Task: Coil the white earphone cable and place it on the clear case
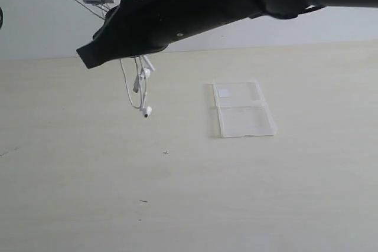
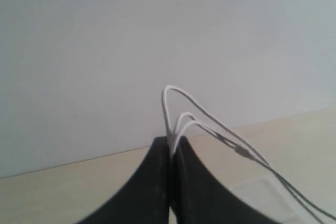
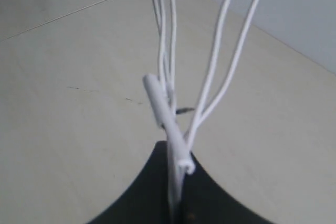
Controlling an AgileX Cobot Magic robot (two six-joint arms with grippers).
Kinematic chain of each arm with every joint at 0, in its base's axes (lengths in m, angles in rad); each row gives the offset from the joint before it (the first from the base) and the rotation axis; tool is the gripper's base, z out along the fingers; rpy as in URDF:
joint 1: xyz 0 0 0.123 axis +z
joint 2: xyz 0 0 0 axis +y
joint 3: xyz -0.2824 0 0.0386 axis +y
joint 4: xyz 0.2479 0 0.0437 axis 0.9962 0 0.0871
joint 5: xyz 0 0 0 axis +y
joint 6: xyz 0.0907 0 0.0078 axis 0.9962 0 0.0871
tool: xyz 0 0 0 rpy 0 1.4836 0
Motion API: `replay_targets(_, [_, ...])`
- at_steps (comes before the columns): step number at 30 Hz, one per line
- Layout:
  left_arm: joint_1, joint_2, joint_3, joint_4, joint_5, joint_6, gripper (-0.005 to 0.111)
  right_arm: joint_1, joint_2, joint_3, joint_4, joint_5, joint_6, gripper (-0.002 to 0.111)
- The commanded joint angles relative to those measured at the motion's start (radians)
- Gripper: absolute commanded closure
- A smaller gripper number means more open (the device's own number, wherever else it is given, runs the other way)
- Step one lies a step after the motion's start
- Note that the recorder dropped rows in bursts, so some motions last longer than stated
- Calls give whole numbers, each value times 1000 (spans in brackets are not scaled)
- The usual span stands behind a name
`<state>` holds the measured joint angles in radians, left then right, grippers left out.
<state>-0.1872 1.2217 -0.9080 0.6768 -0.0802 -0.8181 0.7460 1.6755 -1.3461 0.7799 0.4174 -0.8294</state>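
Coiling step, I'd judge, mid-air and not finished. The white earphone cable (image 1: 140, 81) was off the desk (image 1: 177, 205), hanging in loose loops under a dark arm (image 1: 177, 16) that crossed the top of the exterior view. One earbud (image 1: 146, 111) dangled lowest, clear of the desk surface. More strands ran up toward 11 o'clock, out of frame.

Left jaws: closed tight, pinching a few cable strands (image 2: 178, 119) that arched up out of the tips and trailed away. Right jaws: also closed tight, clamped on a bundle of strands (image 3: 168, 51) plus a short white cylinder (image 3: 165, 114). I couldn't tell whether that was the remote or an earbud stem.

The clear case (image 1: 243, 110) lay flat and open on the desk, two panels, with the sticker (image 1: 223, 92) on the far one. It sat at about 3 o'clock from the dangling earbud, well apart from it, with nothing on it.

Next move, my read: tighten the loops into one bundle, since they looked slack and uneven. Then carry the bundle toward 3 o'clock over the case, lower it and let go. The risk was the loose earbud and tails swinging or spilling off the panel edge, so the drop would need to be low and centred. The case looked light and could have slid if dragged.
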Motion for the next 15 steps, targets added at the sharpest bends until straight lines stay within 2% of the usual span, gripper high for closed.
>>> replay_targets(1, [-61,1,17,-10,-5,-22,107,-1,-58,5,-109,42,99,108])
replay_targets(6, [-150,1,20,7,-9,-22,107,-1,-86,5,-112,113,99,108])
replay_targets(9, [-162,1,21,22,-3,-22,107,-1,-104,5,-170,164,125,108])
replay_targets(14, [-162,1,24,22,80,-26,107,-1,-180,5,-483,244,426,108])
replay_targets(15, [-162,1,24,19,70,-31,103,-1,-200,5,-510,254,475,108])
